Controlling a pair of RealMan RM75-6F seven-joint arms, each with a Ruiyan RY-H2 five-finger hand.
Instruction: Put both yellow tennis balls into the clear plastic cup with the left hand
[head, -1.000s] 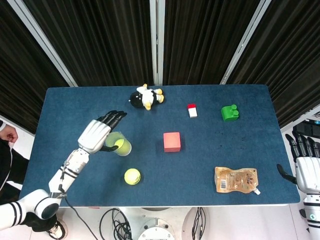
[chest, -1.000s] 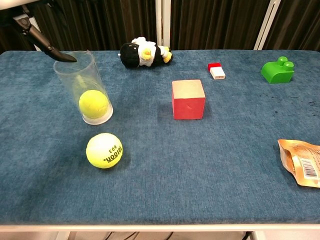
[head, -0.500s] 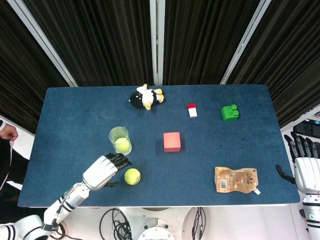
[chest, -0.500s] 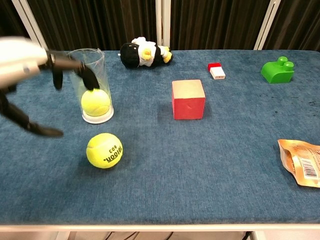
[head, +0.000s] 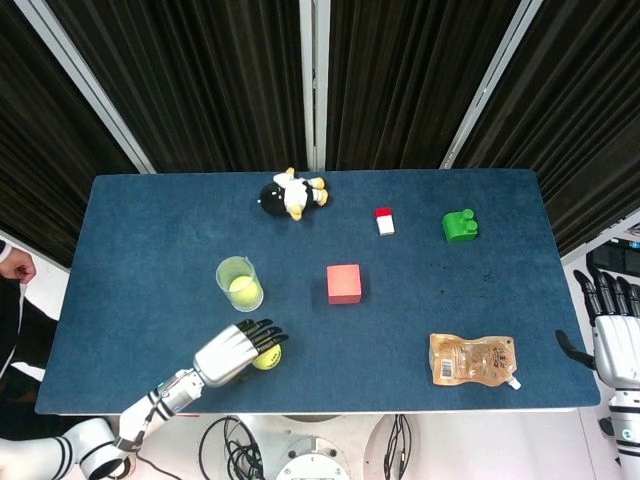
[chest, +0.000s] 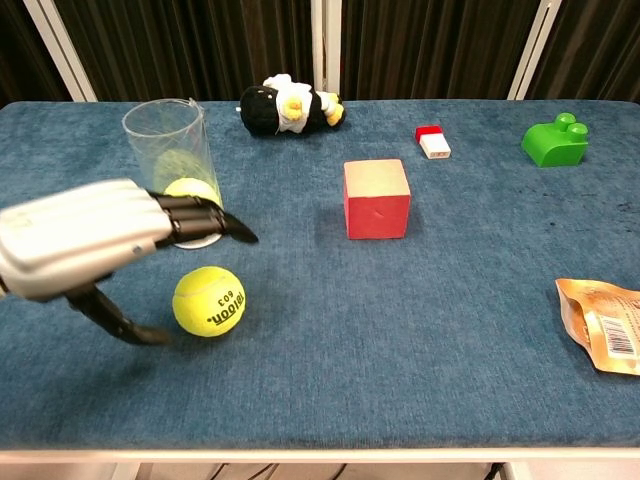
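Yellow tennis ball lies on the blue bench, partly under the spread, empty left hand; another sits inside the clear plastic cup. The right hand hangs open off the bench edge. Chest view: left hand hovers over the loose ball, fingers wide, cup just behind.

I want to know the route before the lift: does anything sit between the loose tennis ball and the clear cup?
Nothing visible does. The loose tennis ball lies just in front of the clear cup, with only bare table between. The left hand hovers open over the ball.
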